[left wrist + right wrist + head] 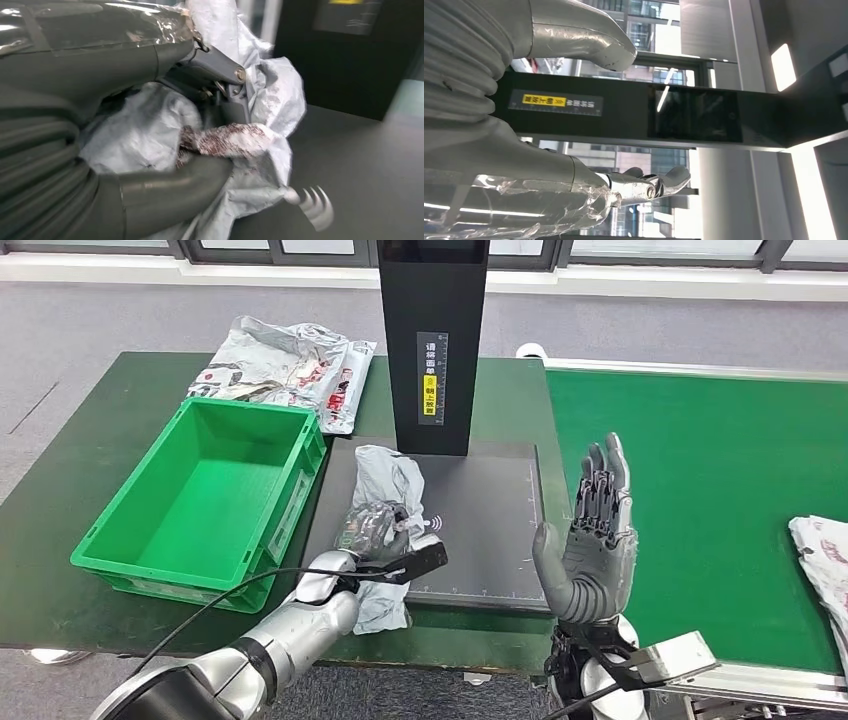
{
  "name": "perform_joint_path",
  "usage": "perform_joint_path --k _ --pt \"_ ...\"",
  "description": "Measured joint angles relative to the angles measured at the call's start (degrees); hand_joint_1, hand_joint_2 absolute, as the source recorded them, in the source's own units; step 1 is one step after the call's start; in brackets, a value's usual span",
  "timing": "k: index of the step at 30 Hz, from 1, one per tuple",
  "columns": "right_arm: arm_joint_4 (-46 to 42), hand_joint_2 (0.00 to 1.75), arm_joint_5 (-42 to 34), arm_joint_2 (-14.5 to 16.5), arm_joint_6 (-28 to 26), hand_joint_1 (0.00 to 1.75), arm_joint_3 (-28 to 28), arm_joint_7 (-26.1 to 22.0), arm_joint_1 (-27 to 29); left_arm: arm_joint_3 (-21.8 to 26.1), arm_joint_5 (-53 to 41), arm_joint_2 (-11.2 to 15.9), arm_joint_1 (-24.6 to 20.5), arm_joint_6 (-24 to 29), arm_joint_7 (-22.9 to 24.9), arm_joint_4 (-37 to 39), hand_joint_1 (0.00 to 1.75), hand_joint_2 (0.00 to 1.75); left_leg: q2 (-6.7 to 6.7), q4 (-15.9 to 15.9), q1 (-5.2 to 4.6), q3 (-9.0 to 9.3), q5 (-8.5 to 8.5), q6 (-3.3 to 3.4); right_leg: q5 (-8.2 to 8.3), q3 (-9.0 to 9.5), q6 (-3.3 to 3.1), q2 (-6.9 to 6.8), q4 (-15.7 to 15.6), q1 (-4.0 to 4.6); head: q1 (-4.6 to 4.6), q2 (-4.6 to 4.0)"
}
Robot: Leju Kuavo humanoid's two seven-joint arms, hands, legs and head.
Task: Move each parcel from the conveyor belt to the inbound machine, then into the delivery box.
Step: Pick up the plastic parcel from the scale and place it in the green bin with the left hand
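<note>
A crumpled grey parcel [388, 490] lies on the dark platform of the inbound machine [490, 520], in front of its black column [433, 340]. My left hand [375, 530] grips the parcel's near part; in the left wrist view the thumb [165, 195] and fingers [220, 75] wrap around the grey bag [270, 100]. My right hand [590, 535] is raised beside the platform's right edge, fingers spread upward and holding nothing; its fingers [659, 182] show in the right wrist view. The green delivery box [205, 495] stands left of the platform, nothing inside it.
A pile of grey parcels [290, 365] lies on the dark green table behind the box. The green conveyor belt [710, 470] runs on the right, with another parcel [825, 560] at its right edge.
</note>
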Motion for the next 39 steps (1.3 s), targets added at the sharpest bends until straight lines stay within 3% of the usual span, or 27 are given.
perform_joint_path --k 10,14,17,20,23,27,36,37,39 --pt "0.03 1.75 -0.22 0.15 1.79 0.00 -0.41 0.68 0.65 7.37 -2.02 1.09 0.32 1.14 -0.93 -1.60 1.75 1.75 0.00 0.00 0.01 -0.26 0.00 0.01 -0.01 -0.24 0.00 0.00 0.00 -0.05 0.01 0.00" --pt "0.27 1.75 -0.90 0.15 2.07 0.00 -0.43 1.44 0.80 9.65 -3.48 2.04 0.86 6.68 -2.90 -3.64 1.75 1.75 0.00 0.00 0.01 -0.31 0.00 0.01 -0.01 -0.31 0.00 0.00 0.00 -0.04 0.00 0.00" --pt "0.45 1.75 -1.22 0.15 1.98 0.00 -0.66 1.49 1.52 12.79 -7.55 3.02 2.39 10.68 -6.04 -9.27 1.75 1.75 -0.01 0.00 0.01 -0.33 0.00 0.00 -0.01 -0.33 0.00 0.00 0.00 -0.04 0.01 0.00" --pt "0.44 1.75 -1.15 0.15 1.07 0.00 -0.96 1.46 2.88 20.29 -16.67 3.29 6.19 11.58 -12.32 -21.51 1.75 1.75 0.05 0.00 0.01 -0.36 -0.01 0.00 -0.01 -0.39 -0.01 0.07 0.02 -0.04 0.01 0.00" --pt "0.44 1.75 -1.09 0.15 -0.11 0.00 -0.98 1.69 4.10 30.96 -25.24 2.67 9.63 11.73 -19.51 -35.23 1.75 1.75 0.25 0.00 0.01 -0.40 -0.08 -0.03 -0.02 -0.51 -0.02 0.26 0.02 -0.04 0.01 0.00" --pt "0.44 1.75 -1.22 0.15 -0.96 0.00 -0.98 2.29 4.79 42.81 -28.80 2.08 11.64 11.78 -22.11 -46.89 1.75 1.75 0.37 -0.01 0.01 -0.39 -0.15 -0.08 -0.05 -0.57 -0.05 0.35 0.02 0.00 -0.01 0.00" --pt "0.66 1.75 -1.88 0.15 -1.85 0.00 -1.06 5.32 5.07 57.38 -31.18 1.32 12.76 11.76 -28.64 -55.29 1.75 1.75 0.14 0.00 0.14 -0.45 -0.10 -0.13 -0.09 -0.52 -0.10 0.15 0.03 0.08 0.01 0.00" --pt "0.75 1.75 -1.92 0.15 -1.62 0.00 -1.13 5.92 5.26 58.72 -32.44 1.26 12.80 11.75 -27.75 -55.52 1.75 1.75 0.13 0.00 0.14 -0.46 -0.10 -0.13 -0.09 -0.52 -0.10 0.15 0.02 0.08 0.00 0.00" --pt "0.96 1.75 -1.90 0.15 -0.95 0.00 -1.27 7.10 5.72 60.42 -36.25 1.79 13.10 11.73 -21.49 -55.64 1.75 1.75 0.12 0.00 0.14 -0.46 -0.11 -0.13 -0.09 -0.52 -0.10 0.14 0.02 0.09 0.01 0.00"
